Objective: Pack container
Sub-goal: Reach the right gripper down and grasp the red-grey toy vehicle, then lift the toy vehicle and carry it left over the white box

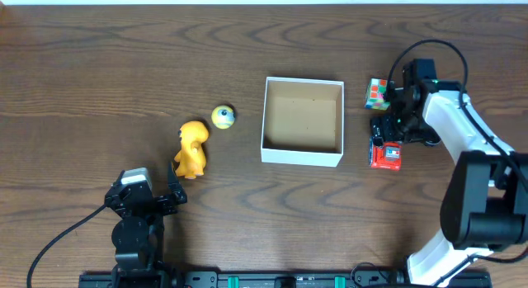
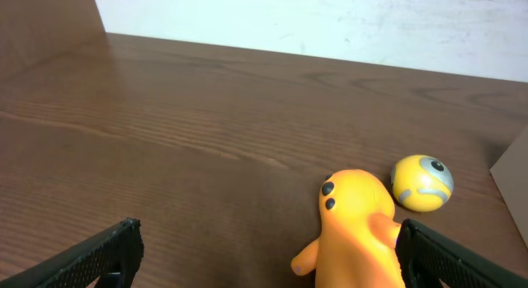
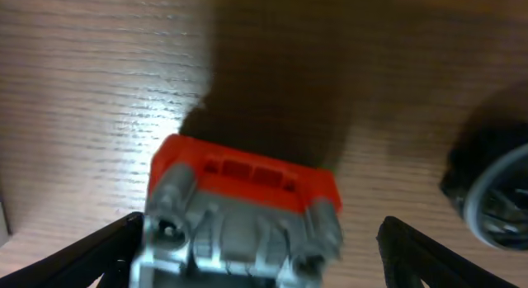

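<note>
Red toy car (image 3: 243,214) is lying directly under the right end effector (image 3: 260,226). Jaws are standing released on either flank, not yet clamping. Car's long axis appears to be running at right angles to the line between the fingers. Container (image 1: 301,157) is sitting mid-bench, empty, its right wall just beside the car, so the carry is pointing leftward toward bench centre. Right arm is sitting nearer. Left end effector (image 2: 264,251) is hovering released by the robot-side edge, with yellow figure (image 2: 355,230) and ball (image 2: 422,182) lying just ahead.

Soft even light, blurry wrist close-up
</note>
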